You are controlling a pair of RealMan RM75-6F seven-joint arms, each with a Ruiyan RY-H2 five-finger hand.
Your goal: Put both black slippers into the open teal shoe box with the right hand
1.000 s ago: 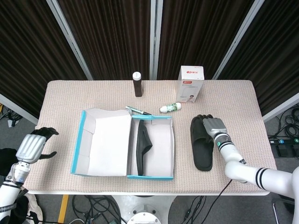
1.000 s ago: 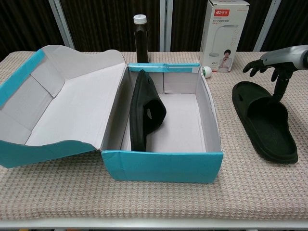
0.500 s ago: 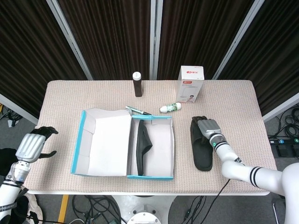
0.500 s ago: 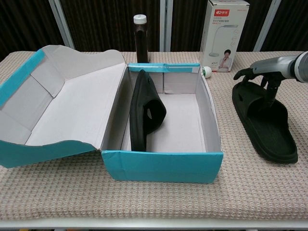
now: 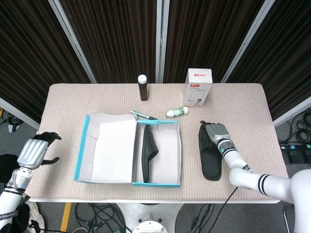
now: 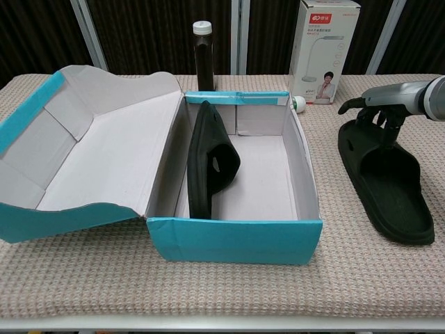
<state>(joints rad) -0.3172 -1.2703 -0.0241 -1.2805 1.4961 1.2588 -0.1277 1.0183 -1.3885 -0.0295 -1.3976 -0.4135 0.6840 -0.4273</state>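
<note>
One black slipper (image 5: 210, 156) (image 6: 386, 182) lies flat on the table to the right of the open teal shoe box (image 5: 156, 184) (image 6: 233, 241). My right hand (image 5: 215, 132) (image 6: 379, 106) rests over its toe strap, with the thumb reaching down to the strap edge and one finger sticking out to the left. The slipper is not lifted. The other black slipper (image 5: 148, 150) (image 6: 208, 161) stands on its side inside the box against the left wall. My left hand (image 5: 37, 150) hovers off the table's left edge and holds nothing, its fingers loosely apart.
The box lid (image 5: 110, 145) (image 6: 97, 149) lies open to the left. Behind the box stand a brown bottle (image 5: 142, 88) (image 6: 202, 47) and a white product carton (image 5: 199, 87) (image 6: 327, 49). A small tube (image 5: 177, 112) and a pen (image 5: 144, 115) lie near the box's back edge.
My right hand moved left and down onto the slipper's toe strap. The slipper shifted slightly to the right. The left hand stayed still.
</note>
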